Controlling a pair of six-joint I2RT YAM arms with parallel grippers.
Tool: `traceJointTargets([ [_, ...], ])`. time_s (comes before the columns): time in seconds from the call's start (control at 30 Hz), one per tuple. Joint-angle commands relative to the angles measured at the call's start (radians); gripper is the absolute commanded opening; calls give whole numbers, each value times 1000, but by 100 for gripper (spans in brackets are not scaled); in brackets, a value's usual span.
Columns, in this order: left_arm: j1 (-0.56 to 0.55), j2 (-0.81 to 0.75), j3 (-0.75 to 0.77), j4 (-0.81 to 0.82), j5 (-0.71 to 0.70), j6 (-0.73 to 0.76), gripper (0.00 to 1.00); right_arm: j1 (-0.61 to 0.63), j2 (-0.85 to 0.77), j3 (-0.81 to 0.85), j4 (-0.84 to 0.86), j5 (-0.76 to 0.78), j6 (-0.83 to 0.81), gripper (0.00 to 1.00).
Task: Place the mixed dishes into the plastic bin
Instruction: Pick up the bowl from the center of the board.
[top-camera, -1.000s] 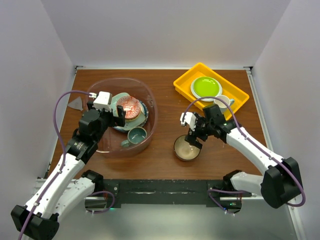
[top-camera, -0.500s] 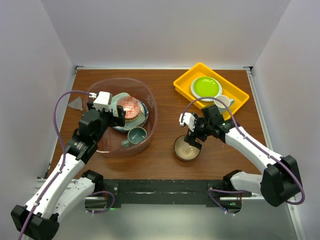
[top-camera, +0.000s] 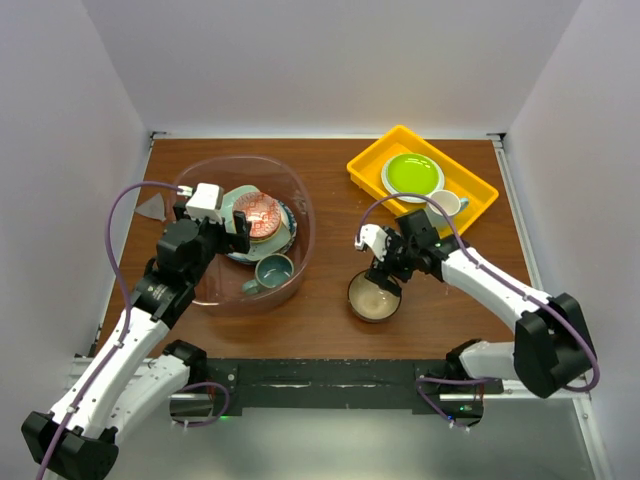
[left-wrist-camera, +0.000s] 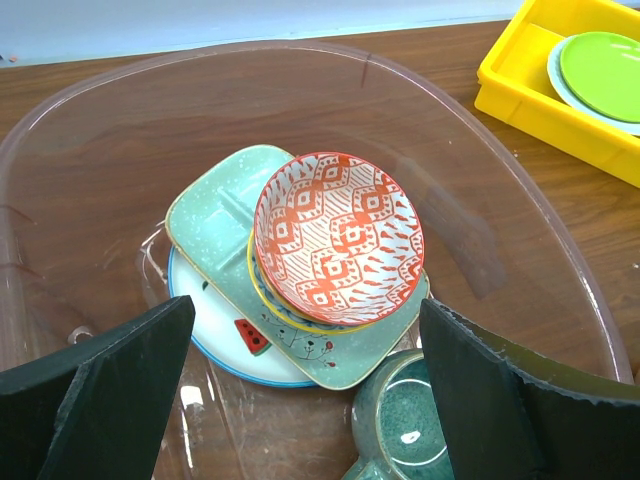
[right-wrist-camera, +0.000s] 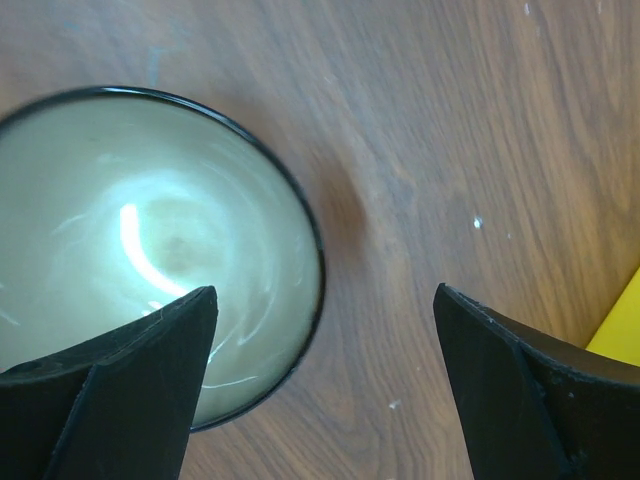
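Right end effector (right-wrist-camera: 322, 295) edged left a little | wide open, straddling cream bowl (right-wrist-camera: 120, 240) rim, gripping nothing | left end effector (left-wrist-camera: 305, 310) wide open, empty, above plastic bin (left-wrist-camera: 520, 200)

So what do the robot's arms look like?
The left arm and right arm are white tubes with chunky black joints. A thin purple cable loops along each. The left hand and right hand each have a small white block and two flat black fingers.
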Motion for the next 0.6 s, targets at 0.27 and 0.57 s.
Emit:
traceJointTargets([
  [0.27,8,-12,-10,44,15,7,100,26,89,40,47,86,82,52],
  [0.57,8,-10,-10,44,21,7,100,36,112,60,29,84,93,10],
])
